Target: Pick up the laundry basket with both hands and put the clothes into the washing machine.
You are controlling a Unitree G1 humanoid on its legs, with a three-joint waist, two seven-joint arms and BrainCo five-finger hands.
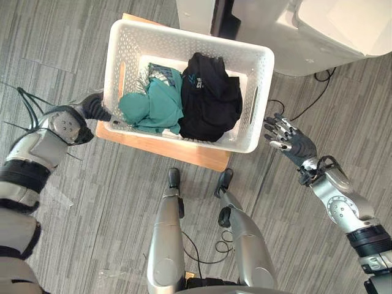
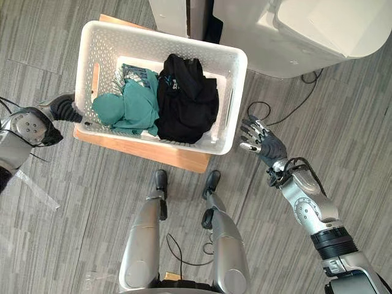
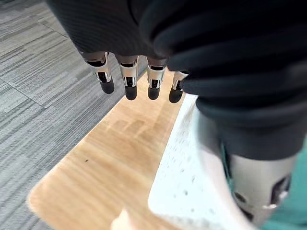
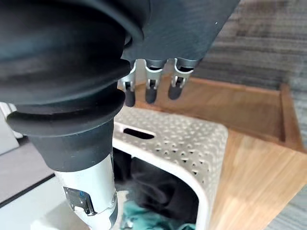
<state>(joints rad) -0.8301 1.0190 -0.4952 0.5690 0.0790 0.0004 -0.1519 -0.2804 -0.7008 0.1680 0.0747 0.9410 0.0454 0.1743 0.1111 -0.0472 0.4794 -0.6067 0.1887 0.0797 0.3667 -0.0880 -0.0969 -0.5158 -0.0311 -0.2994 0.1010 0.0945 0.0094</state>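
A white perforated laundry basket (image 1: 184,33) stands on a low wooden stand (image 1: 184,154). Inside lie a teal garment (image 1: 150,107), a black garment (image 1: 208,98) and a striped cloth under them. My left hand (image 1: 93,108) is at the basket's left wall, low by the stand; its straight fingers (image 3: 129,84) hang over the wood (image 3: 110,153) beside the basket wall (image 3: 192,182). My right hand (image 1: 288,139) hovers a short way off the basket's right side, open with fingers spread (image 4: 151,88) toward the rim (image 4: 192,143). Neither hand holds anything.
The white washing machine (image 1: 318,30) stands just beyond the basket, at the far right, with a dark gap (image 1: 223,18) beside it. Grey plank floor (image 1: 61,37) surrounds the stand on all sides.
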